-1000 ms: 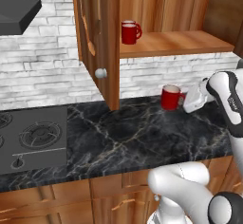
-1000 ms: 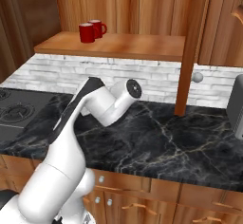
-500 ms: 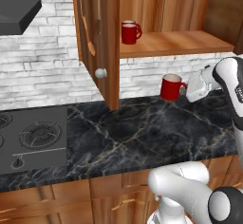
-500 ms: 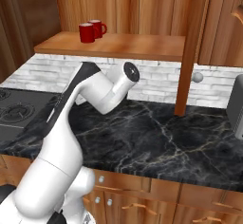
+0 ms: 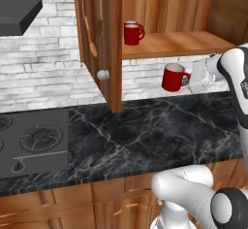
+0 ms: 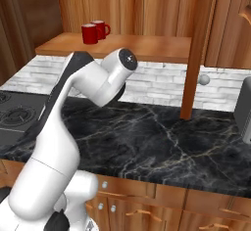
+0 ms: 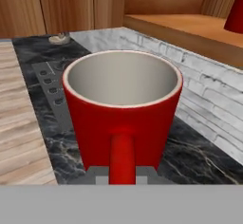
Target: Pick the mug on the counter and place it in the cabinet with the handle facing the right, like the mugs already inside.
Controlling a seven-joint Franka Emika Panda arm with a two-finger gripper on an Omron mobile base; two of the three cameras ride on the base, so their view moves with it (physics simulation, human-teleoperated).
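While the mug (image 5: pixel 173 77) hangs clear of the counter (image 5: pixel 145 136), the gripper (image 7: pixel 121 175) has its jaws clamped on the handle (image 7: pixel 122 156).

Mug sits just ahead of the jaws, upright, mouth up, below shelf level and out in front of the cabinet (image 5: pixel 169 43). Two red mugs (image 6: pixel 94 31) stand far back on the shelf, off to one side of the jaws. Risks as I read it: the grip is on the thin loop only, so the mug could pivot or slip during the lift; too little rise and its rim clips the shelf edge; wrist roll leaves the handle facing wrong.
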